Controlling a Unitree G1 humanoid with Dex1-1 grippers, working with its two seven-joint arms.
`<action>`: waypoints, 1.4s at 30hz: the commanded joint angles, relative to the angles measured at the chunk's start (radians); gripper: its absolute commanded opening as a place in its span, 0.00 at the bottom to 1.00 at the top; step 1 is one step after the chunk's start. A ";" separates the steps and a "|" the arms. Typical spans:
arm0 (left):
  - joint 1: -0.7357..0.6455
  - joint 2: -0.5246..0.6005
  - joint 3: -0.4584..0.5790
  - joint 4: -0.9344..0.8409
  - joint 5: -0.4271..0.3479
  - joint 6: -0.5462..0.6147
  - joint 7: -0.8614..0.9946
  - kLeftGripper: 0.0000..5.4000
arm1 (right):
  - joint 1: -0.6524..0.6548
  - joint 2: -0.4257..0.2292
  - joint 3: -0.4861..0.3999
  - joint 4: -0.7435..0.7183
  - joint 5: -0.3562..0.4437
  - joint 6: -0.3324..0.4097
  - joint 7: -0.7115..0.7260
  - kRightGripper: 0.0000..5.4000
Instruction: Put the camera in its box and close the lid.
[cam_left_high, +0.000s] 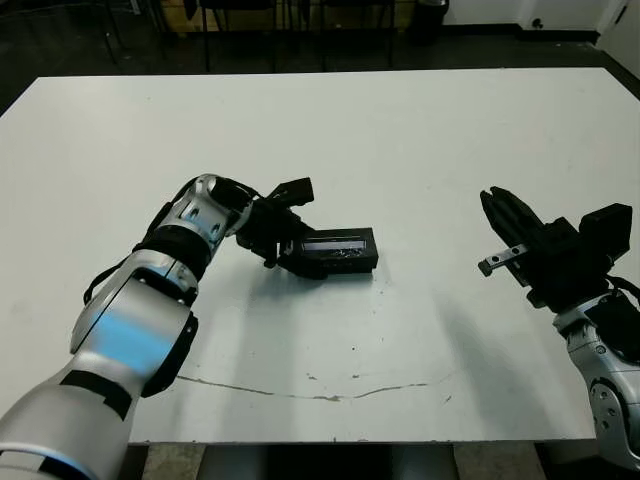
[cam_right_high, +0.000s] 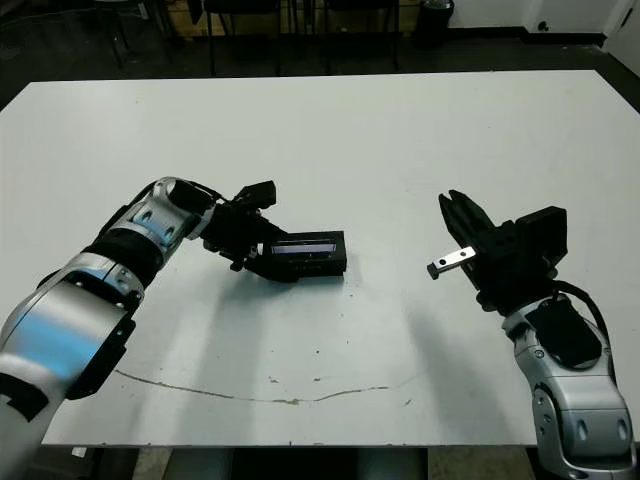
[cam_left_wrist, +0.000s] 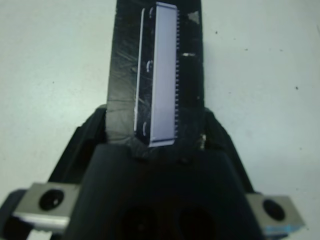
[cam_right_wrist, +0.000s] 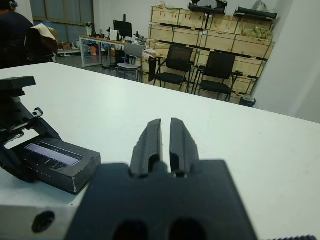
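Note:
The box (cam_left_high: 345, 252) lies at the table's middle as one closed-looking black block, with none of its white lining showing. A glossy bluish-grey strip (cam_left_wrist: 162, 75) runs along its top; I cannot tell whether this is the lid's face or the camera. My left gripper (cam_left_high: 304, 228) is part shut and grips the box's left end between its fingers. My right gripper (cam_left_high: 494, 200) hovers shut and holds nothing, well to the right of the box (cam_right_wrist: 60, 165).
A thin dark scratch (cam_left_high: 320, 392) runs along the white table (cam_left_high: 400, 130) near its front edge. In the right wrist view, chairs (cam_right_wrist: 175, 67), stacked crates and a person (cam_right_wrist: 12, 35) show beyond the table.

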 joint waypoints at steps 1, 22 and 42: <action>0.054 -0.069 -0.052 0.033 0.069 0.010 0.008 0.52 | 0.002 -0.002 -0.005 0.079 0.009 -0.035 0.035 0.00; 0.188 0.105 -0.046 -0.011 0.084 -0.157 -0.006 0.91 | 0.002 -0.002 -0.008 0.141 0.010 -0.099 0.059 0.00; 0.567 0.549 0.262 -0.410 -0.243 -0.201 0.096 0.98 | 0.012 0.003 0.015 0.182 -0.007 -0.117 0.052 0.00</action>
